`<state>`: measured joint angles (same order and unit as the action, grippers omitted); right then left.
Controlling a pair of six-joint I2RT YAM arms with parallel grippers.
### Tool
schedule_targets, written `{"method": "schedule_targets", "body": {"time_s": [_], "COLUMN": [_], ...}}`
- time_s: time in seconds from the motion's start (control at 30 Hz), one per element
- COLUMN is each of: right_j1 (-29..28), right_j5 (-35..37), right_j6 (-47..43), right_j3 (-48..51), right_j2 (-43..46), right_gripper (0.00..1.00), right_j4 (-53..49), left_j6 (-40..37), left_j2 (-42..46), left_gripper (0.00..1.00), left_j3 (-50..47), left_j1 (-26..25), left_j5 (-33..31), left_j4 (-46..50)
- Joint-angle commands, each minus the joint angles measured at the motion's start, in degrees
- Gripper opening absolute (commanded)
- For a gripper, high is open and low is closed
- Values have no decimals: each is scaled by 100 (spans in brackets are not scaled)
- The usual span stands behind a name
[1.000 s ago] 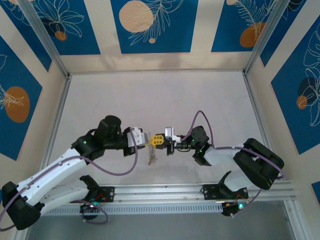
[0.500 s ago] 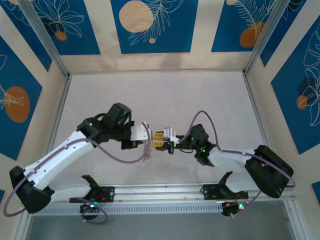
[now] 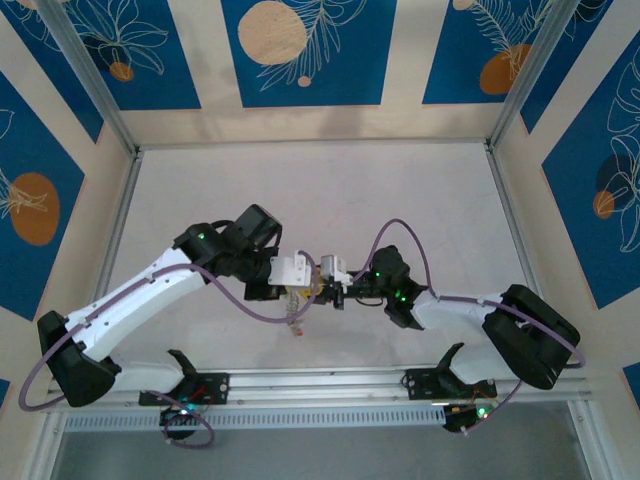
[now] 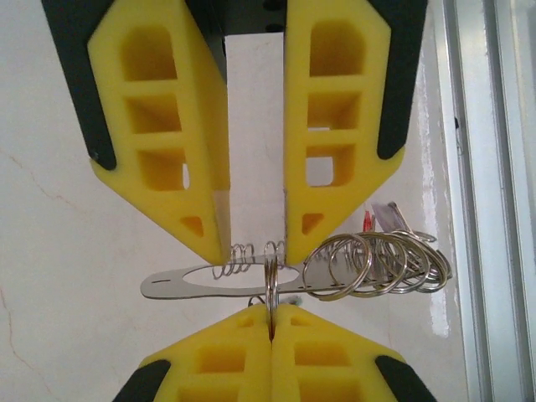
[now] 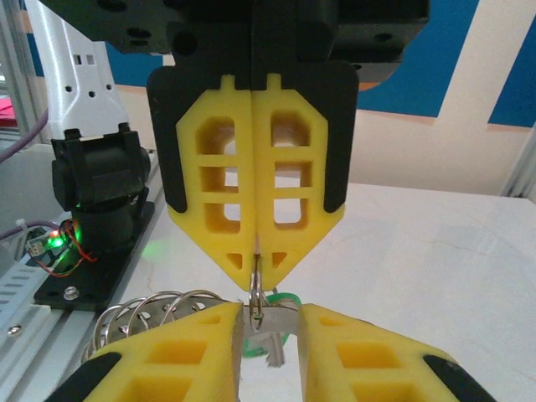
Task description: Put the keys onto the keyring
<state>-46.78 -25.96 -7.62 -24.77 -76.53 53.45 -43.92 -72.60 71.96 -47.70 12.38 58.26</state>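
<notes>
Right wrist view. Step, judged: threading the key [image 5: 270,342] onto the keyring [image 5: 159,308], at the release stage.
- Left tool [image 5: 255,254]: clamped shut on one loop of the keyring, held edge-on above the counter [image 5: 435,243].
- Right tool [image 5: 272,322]: jaws parted. The key hangs between them from the pinched loop and appears not to be gripped.
- Other rings: bunched just beside both tools.
- Next move, judged: right tool to back clear without snagging the key.

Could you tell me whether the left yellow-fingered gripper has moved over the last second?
Only by turning: the left gripper's fingers stayed in about the same place, judged against the silver aluminium base rail.
</notes>
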Motion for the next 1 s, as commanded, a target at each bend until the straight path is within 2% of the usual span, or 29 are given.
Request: {"method": "schedule_targets", "body": {"time_s": [0.0,0.1,0.2,0.27,0.33,0.6,0.67,0.7,0.83,0.97], "right_j1": [-80,-96,-111,-106,-111,-120,-118,-115,-96,-48], "right_j5": [-177,-250,-235,-191,-163,-139,-171,-181,-122,-120], "right_j6": [145,229,239,260,291,333,339,341,437,578], "right_j3": [-137,-133,-133,-133,-139,-280,-329,-340,-270,-129], "right_j2": [-92,-118,-97,-142,-137,-239,-262,-282,-263,-177], "right_gripper": [28,32,32,22,16,14,3,0,0,0], "right_j4": [146,293,249,268,281,224,183,183,478,911], "left_j6": [0,26,-20,-22,-11,-20,-24,-20,46,163], "left_j2": [144,118,89,106,129,155,152,164,423,775], "left_gripper": [0,0,0,0,0,0,0,1,15,18], "left_j3": [155,134,139,147,110,-30,-49,-51,-338,-758], "left_j1": [-38,-44,-44,-39,-42,-33,-20,-27,82,333], "left_j5": [301,258,255,314,368,479,502,489,363,491], "left_j4": [-150,-171,-187,-198,-272,-418,-438,-443,-665,-954]}}
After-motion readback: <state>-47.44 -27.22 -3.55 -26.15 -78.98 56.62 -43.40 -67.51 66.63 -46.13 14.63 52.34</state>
